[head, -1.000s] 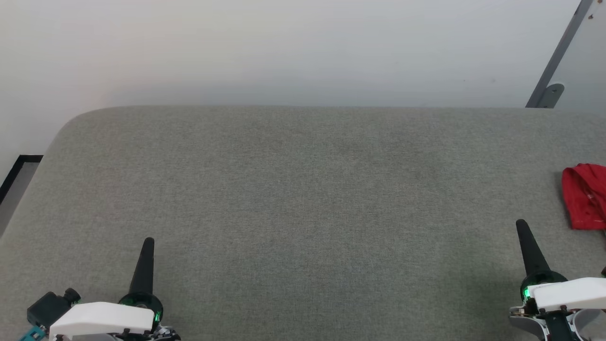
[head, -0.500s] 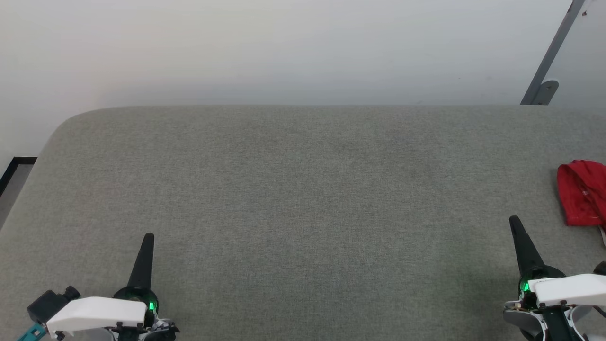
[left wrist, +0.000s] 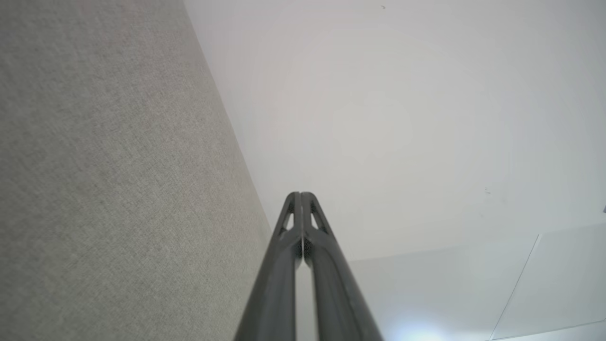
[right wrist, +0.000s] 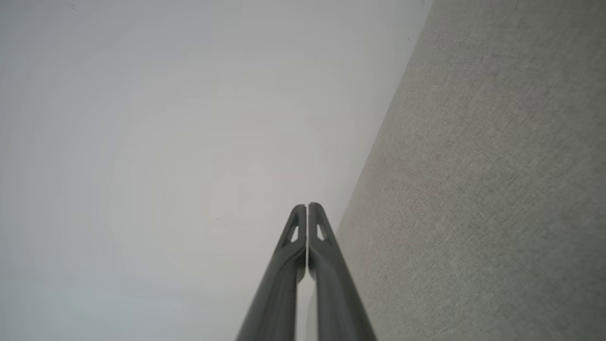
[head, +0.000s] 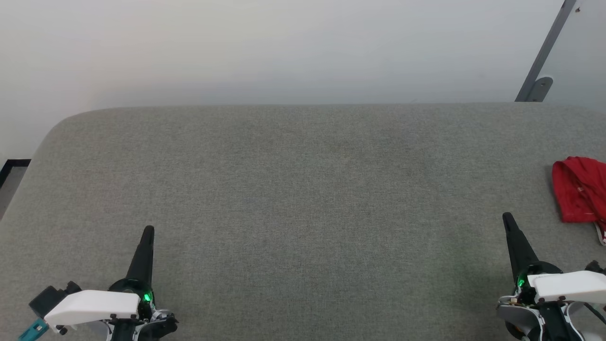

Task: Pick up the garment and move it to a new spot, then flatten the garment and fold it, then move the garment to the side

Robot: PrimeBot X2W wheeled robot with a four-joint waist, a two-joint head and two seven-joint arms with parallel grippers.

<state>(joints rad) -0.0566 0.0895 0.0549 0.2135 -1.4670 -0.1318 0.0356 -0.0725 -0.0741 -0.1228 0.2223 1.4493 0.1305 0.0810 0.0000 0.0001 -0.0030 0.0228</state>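
Lying bunched at the frame's right edge, the garment [head: 577, 189] is clear of the left end effector [head: 147, 232] and right end effector [head: 508, 219], both closed, empty.

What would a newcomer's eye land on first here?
First, the bunched bright red soft-fabric garment, lying at the far right edge of the wide grey woven-fabric surface. Then the left gripper and right gripper at the head view's lower corners, their dark fingers shut and neither touching the garment.

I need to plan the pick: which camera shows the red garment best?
The head view: the garment lies crumpled at its right edge, partly cut off. The wrist views face grey upholstery and pale wall instead.
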